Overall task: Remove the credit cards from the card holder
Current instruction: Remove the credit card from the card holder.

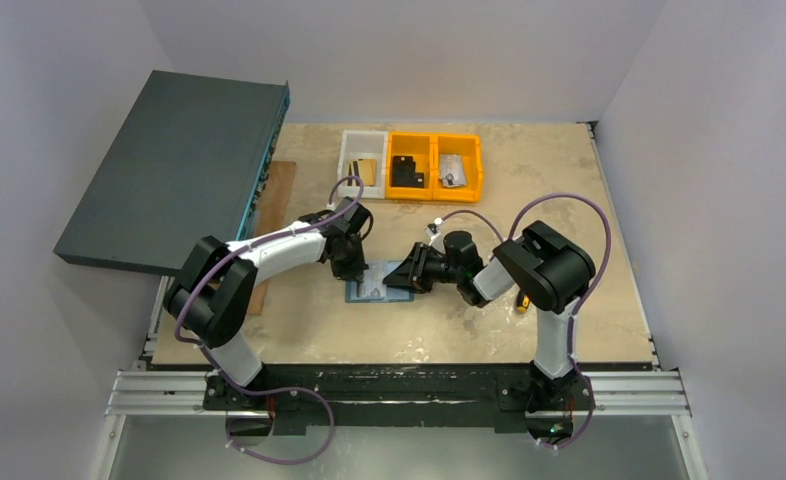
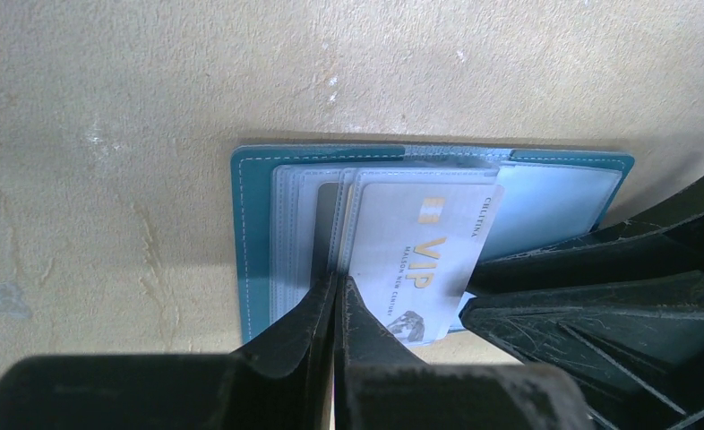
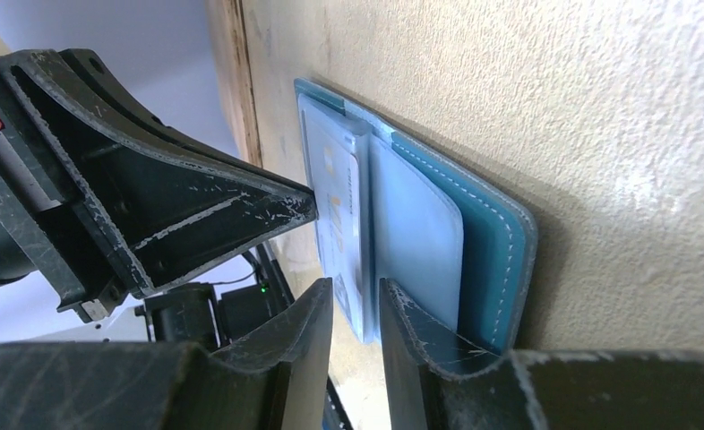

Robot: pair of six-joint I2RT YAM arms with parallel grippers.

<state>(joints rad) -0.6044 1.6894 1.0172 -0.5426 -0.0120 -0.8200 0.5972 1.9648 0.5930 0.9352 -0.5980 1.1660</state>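
Where the counter (image 1: 569, 200) is seen from above, the card holder (image 1: 377, 291) is found lying open and flat just below the middle of the frame. The left fingers (image 1: 352, 270) are set at its upper left edge and the right fingers (image 1: 403, 275) near its middle.

In the left wrist view the card holder (image 2: 252, 224) is spread across the middle of the frame, with its teal cover underneath and a stack of clear sleeves on top. A silvery-grey card (image 2: 420, 260) marked VIP is seen tilted on the sleeves, its lower corner reaching past the holder's lower edge. A darker card (image 2: 327, 224) is glimpsed behind a sleeve just left of it. The left fingers (image 2: 330, 313) are closed together with only a hairline between them, and their tips touch the lower edge of the sleeve stack just left of the silvery-grey card. Whether a sleeve edge is nipped there cannot be told. The right fingers (image 2: 545, 260) enter from the right of that frame, and the card's right edge lies between their open tips.

In the right wrist view the right fingers (image 3: 317, 313) are seen narrowly apart at the bottom of the frame. The edge of the silvery-grey card (image 3: 339, 197) and its sleeves sits in the gap, not yet clamped. The pale blue pocket (image 3: 416, 242) and the teal cover lie to the right of the gap, flat against the counter.
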